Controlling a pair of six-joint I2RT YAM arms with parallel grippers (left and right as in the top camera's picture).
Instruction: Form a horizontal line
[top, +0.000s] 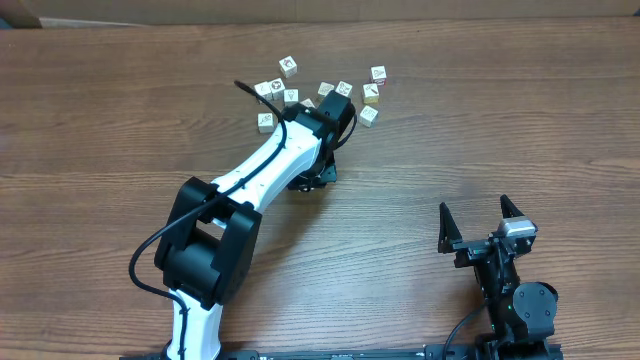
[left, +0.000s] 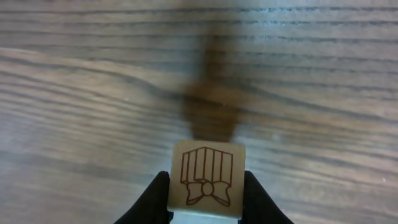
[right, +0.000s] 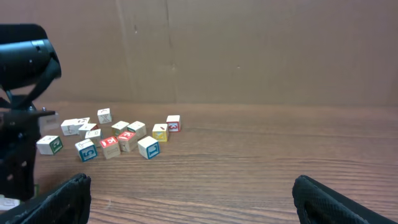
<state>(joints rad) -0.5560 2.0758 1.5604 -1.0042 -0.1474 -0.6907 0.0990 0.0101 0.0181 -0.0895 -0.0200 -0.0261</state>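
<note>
My left gripper (left: 207, 190) is shut on a pale cream cube (left: 208, 171) with a red bow picture and holds it a little above bare wood. In the overhead view the left gripper (top: 315, 176) points down just in front of the loose scattered cubes (top: 344, 89). No straight row of touching cubes shows in any view. The loose cubes also show in the right wrist view (right: 127, 138), among them a few red-faced cubes (right: 109, 143). My right gripper (top: 482, 216) is open and empty at the front right, and in its own view (right: 193, 186) it is far from the cubes.
The left arm (top: 265, 165) stretches across the table's middle and hides part of the cube cluster. A brown cardboard wall (right: 249, 50) stands behind the table's far edge. Bare wood (top: 480, 120) lies to the right of the cubes.
</note>
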